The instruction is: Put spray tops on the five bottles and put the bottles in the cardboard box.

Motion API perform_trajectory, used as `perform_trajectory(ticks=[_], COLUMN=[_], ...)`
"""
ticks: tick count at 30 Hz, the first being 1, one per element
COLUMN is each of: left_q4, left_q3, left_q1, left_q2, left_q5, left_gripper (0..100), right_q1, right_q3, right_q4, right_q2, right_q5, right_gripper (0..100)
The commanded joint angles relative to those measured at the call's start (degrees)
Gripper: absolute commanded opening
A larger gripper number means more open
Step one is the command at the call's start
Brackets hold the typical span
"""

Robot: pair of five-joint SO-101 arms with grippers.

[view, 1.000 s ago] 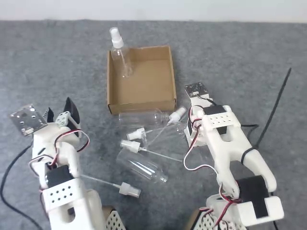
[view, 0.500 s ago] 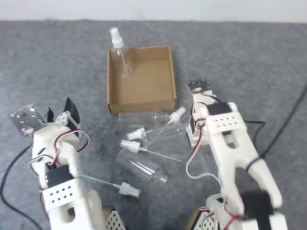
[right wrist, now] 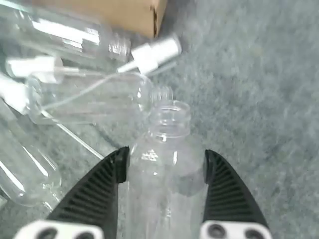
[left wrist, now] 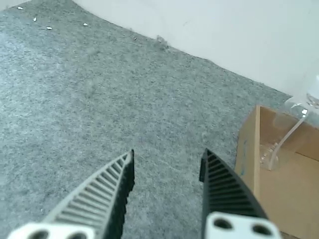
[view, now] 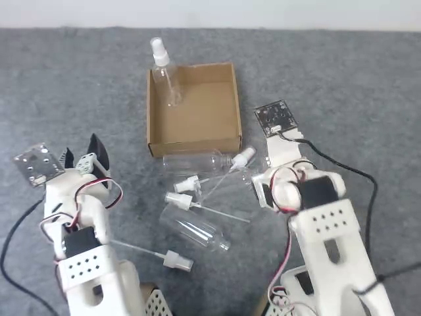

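At the left edge of the grey felt surface (view: 342, 79): left end effector (left wrist: 168, 154), released, nothing between its black ribbed fingers (left wrist: 107, 194), aimed toward the far edge, well apart from every bottle. Toward the near edge, just beside that arm's base: loose white spray top with long dip tube (view: 177, 261). Toward the far edge, mid-surface: shallow brown cardboard box (view: 150, 112), one capped clear bottle (view: 166, 79) leaning over its far-left corner. Between box and near edge: heap of clear plastic bottles and white spray tops (view: 197, 197), lying crosswise, touching. At the heap's right side: right end effector (right wrist: 165, 152), clenched on an uncapped clear bottle (right wrist: 167, 174), fingers against both flanks. Long axis of that bottle in line with the fingers, open neck pointing away from the wrist, toward the box's near-right corner. Just past the neck: a white spray head (right wrist: 155, 50). Likely next: a top into that open neck, a job for the free left end effector, farther off.
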Motion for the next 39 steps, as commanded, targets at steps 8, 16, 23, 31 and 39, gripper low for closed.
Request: perform_trajectory(ticks=[8,16,23,31,39], left_q4=[-2.02,-2.02,-2.02,-2.02,-2.02], left_q3=[-0.31,-0.31,-0.31,-0.31,-0.31], left_q1=[1.76,1.85,1.85,1.85,1.93], left_q2=[-1.05,-1.05,-1.05,-1.05,-1.05], left_q5=[-0.7,-0.7,-0.7,-0.7,-0.7], left_gripper=[21,21,21,21,21], right_q1=[-4.97,-8.13,-8.13,-7.78,-7.78], right_q3=[-0.7,-0.62,4.84,12.13,21.54], right_q4=[-1.36,-8.66,-18.42,-24.57,-27.47], right_q2=[-16.31,-18.68,-19.21,-22.81,-35.74], right_q5=[-0.44,-0.53,-0.62,-0.62,-0.26], right_gripper=[10.1,10.1,10.1,10.1,10.1])
